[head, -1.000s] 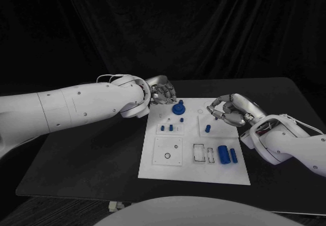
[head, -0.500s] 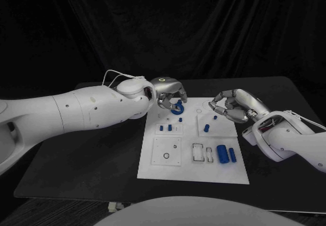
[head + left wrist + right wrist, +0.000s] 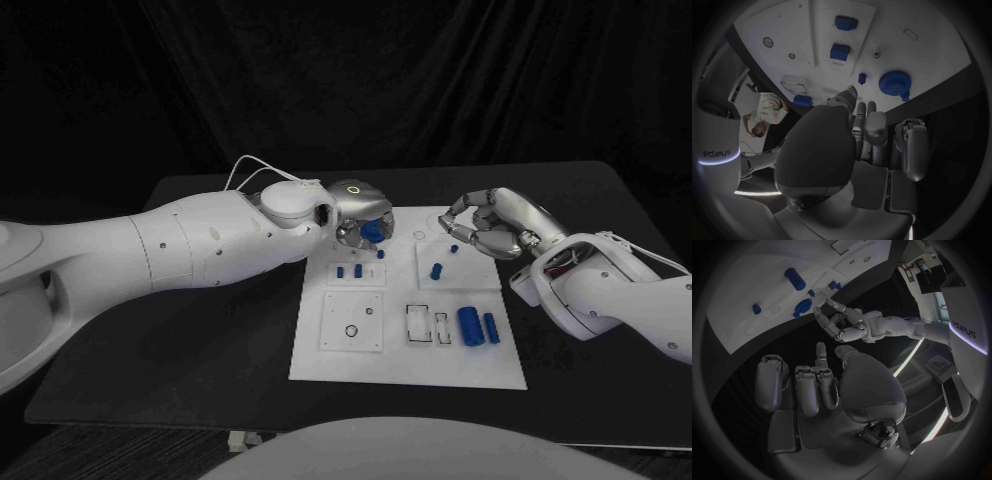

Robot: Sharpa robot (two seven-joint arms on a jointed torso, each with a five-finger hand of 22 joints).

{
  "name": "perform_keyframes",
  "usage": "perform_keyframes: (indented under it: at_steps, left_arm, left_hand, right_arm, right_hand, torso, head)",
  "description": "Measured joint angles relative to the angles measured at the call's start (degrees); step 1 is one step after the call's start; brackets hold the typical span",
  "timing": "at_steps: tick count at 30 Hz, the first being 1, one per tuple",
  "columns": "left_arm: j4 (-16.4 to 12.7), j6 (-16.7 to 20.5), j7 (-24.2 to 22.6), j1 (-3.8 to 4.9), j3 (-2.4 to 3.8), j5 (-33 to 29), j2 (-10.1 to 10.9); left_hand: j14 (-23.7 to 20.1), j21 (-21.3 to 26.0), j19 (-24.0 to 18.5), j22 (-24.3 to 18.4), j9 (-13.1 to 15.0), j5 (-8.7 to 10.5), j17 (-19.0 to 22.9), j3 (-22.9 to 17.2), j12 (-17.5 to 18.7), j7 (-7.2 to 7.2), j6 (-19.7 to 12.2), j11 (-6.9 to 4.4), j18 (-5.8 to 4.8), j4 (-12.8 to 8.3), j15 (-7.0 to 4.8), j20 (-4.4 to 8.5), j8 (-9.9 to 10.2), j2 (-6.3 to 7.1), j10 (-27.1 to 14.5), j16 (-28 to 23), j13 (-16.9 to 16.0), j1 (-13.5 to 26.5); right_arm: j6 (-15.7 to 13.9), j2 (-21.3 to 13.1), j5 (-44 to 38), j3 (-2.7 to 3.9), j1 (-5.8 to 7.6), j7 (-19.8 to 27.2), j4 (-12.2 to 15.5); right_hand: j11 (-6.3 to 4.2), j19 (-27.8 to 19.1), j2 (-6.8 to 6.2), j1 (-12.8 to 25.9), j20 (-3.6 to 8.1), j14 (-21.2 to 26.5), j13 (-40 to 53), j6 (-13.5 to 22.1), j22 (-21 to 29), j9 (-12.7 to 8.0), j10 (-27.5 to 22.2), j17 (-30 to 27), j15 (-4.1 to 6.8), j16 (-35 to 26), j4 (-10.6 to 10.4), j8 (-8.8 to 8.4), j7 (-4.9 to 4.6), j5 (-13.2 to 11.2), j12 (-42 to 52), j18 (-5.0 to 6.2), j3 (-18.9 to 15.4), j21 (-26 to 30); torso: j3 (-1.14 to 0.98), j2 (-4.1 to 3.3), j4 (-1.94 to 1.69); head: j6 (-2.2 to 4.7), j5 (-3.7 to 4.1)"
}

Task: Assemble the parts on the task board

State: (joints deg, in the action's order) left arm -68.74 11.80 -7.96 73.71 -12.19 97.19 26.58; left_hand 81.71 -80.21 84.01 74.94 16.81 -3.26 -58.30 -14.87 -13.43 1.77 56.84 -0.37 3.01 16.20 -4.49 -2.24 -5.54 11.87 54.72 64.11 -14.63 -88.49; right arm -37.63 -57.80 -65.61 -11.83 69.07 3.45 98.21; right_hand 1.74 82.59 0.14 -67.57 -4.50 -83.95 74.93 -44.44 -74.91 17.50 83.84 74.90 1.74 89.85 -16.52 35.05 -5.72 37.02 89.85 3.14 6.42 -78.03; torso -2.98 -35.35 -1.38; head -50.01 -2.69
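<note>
Currently the blue gear-shaped part (image 3: 374, 231) is sitting at the far edge of the task board (image 3: 411, 365), near its left corner, and the left hand (image 3: 356, 209) is hovering directly over it. In the left wrist view the same part (image 3: 894, 83) is lying on the white plate beyond the fingers (image 3: 875, 131), which are stretching toward it with a gap showing; whether a fingertip is already touching it cannot be told. The left hand is holding nothing, with its fingers apart.

Nearer the robot, small blue pegs (image 3: 351, 270) are standing in the left-hand block of the board, a small peg (image 3: 436, 270) and a larger one are standing in the block beside it, and two blue cylinders (image 3: 477, 326) are lying side by side on the right of the board.

The right hand (image 3: 488, 228) is hanging above the board's far right corner with its fingers curled inward and nothing in them.

Judged from this layout, the step in hand is taking hold of the gear-shaped part. To do it well:
- Lower the left hand straight down, keeping the part centred between thumb and fingers.
- Close on the rim evenly, avoiding a sideways push.
- Keep clear of the standing pegs just beside it.
- Keep the right hand well apart until the part is lifted.
</note>
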Motion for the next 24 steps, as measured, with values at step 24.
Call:
perform_keyframes:
  at_steps: [24]
  left_arm:
    - [2.89, -0.66, 0.96, -1.62, 0.02, 1.71, -2.63]
  left_hand:
    - [-0.64, 0.26, -0.01, -0.01, -0.89, -5.94, 2.11, -1.84, -0.77, 0.38, 1.63, 0.16, 0.02, -1.51, -0.21, 0.00, 0.00, -0.40, 3.20, 0.23, 0.20, -1.48]
  right_arm:
    - [0.20, 0.35, -0.07, 0.00, -0.28, 0.14, -0.58]
  right_hand:
    - [0.00, 0.00, 0.00, 0.00, 0.00, 0.00, 0.00, 0.00, -0.03, -0.05, 0.00, 0.00, 0.00, 0.00, 0.00, 0.00, 0.00, 0.00, 0.00, 0.00, 0.00, 0.00]
  torso:
    - [-0.03, 0.05, 0.03]
  head:
    - [0.00, -0.12]
